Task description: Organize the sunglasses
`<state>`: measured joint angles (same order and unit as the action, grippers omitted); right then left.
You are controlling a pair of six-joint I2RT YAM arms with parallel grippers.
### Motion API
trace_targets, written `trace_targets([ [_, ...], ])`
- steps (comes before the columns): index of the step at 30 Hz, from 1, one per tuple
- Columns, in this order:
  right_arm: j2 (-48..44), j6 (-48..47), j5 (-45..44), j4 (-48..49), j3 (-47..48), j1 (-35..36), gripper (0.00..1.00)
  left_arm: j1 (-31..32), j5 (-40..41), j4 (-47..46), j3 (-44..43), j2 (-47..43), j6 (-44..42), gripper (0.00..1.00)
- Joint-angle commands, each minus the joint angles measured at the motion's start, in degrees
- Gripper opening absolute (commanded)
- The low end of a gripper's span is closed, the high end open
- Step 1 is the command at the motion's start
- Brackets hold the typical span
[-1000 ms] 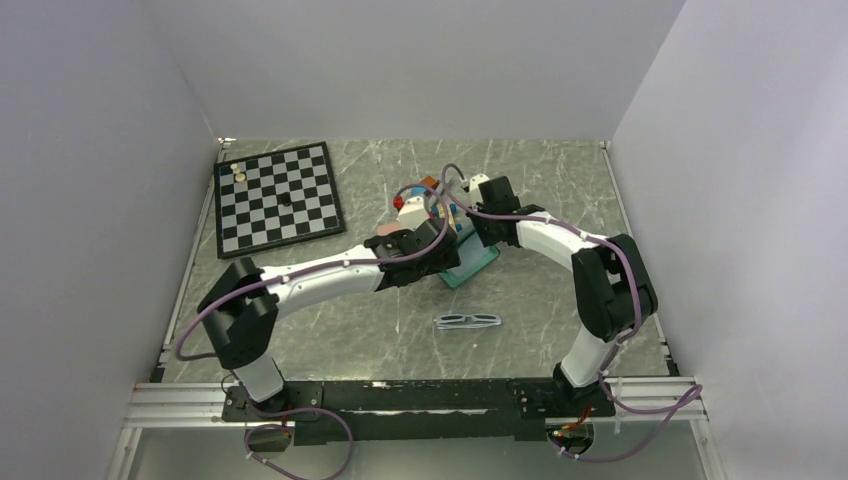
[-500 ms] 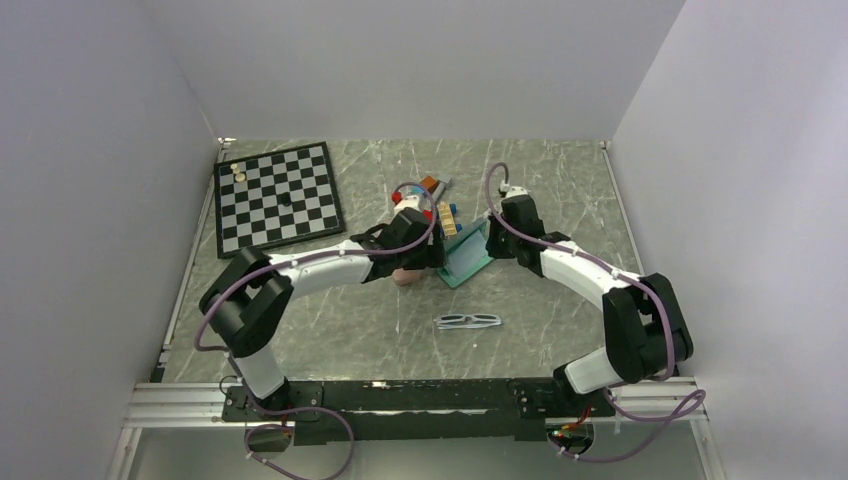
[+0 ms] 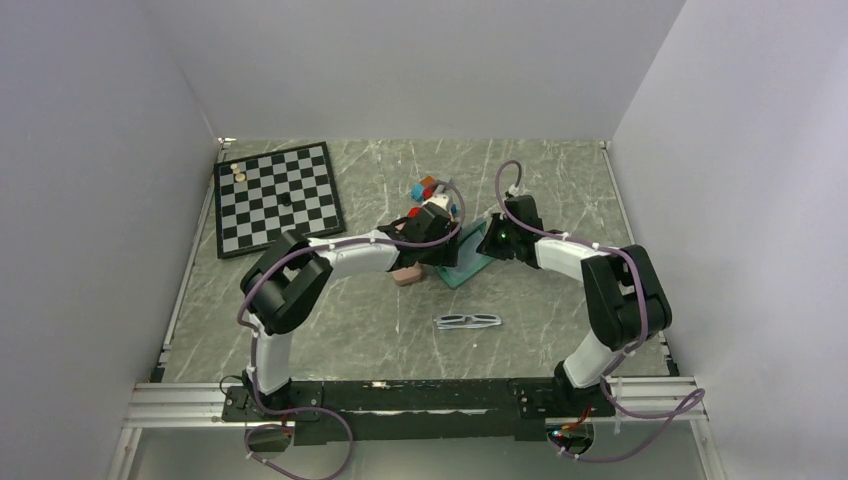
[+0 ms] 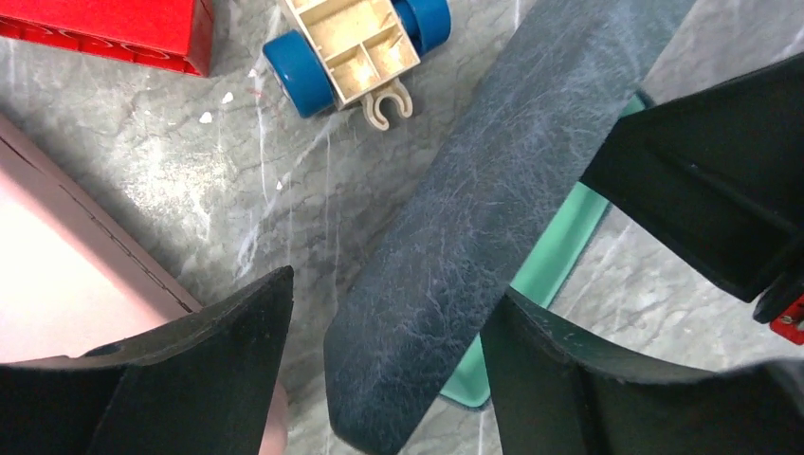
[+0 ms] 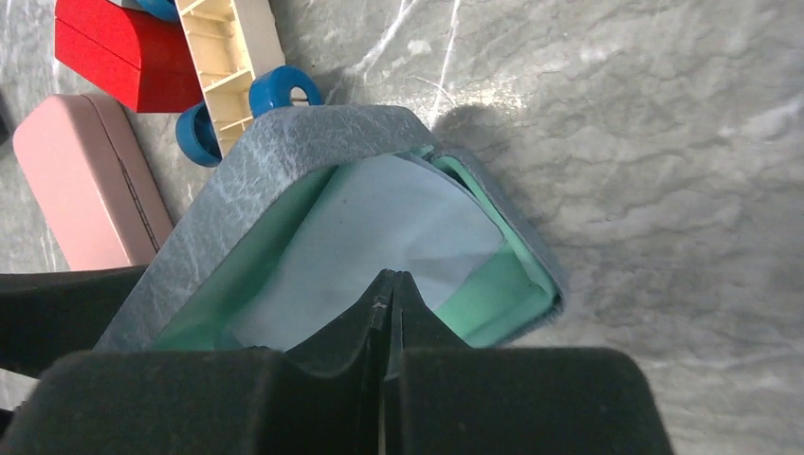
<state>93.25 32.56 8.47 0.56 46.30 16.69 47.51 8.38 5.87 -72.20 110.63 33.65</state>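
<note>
pale-framed sunglasses (image 3: 468,321): base-side of open slate-blue case (image 3: 468,266), long axis crosswise | left tool (image 4: 389,294): released, astride case lid | right tool (image 5: 384,284): clenched above case | neither clearly nearer

Both arms share one build: white shells between fat black joints. The left arm (image 3: 350,255) roots at 7 o'clock of the top view and the right arm (image 3: 560,255) at 5 o'clock, on a black bar (image 3: 400,395). Purple cables (image 3: 498,180) loop along each. A green light (image 3: 500,237) glows on the right wrist. The left gripper (image 4: 389,303) and right gripper (image 5: 384,284) have matt black fingers.
</note>
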Motion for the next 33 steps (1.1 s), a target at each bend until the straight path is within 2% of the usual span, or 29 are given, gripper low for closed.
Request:
trace_targets([
  [1,2.27,3.44,2.62,5.22,2.78,-0.36,0.04,0.56,-0.88,1.77,-2.63,1.81,-4.12,0.72],
  [5,2.67,4.24,-1.31,5.18,2.31,-0.63,0.04,1.08,2.33,3.14,-2.80,2.45,-5.77,0.62],
  [9,3.26,4.76,-3.15,4.89,1.31,-1.17,0.04,1.19,5.63,5.29,-3.49,3.32,-6.81,0.61],
  [19,2.66,4.56,-3.65,6.53,-0.58,-1.49,0.04,1.28,4.69,5.63,-5.34,3.95,-7.63,0.62],
  [30,0.67,0.88,1.33,10.64,-0.39,-1.48,0.06,1.45,1.77,3.39,-5.18,-2.73,-7.40,0.75],
  [33,-0.37,0.39,1.79,10.24,-0.60,-1.46,0.08,1.45,1.04,2.47,-3.20,-5.73,-6.94,0.84],
])
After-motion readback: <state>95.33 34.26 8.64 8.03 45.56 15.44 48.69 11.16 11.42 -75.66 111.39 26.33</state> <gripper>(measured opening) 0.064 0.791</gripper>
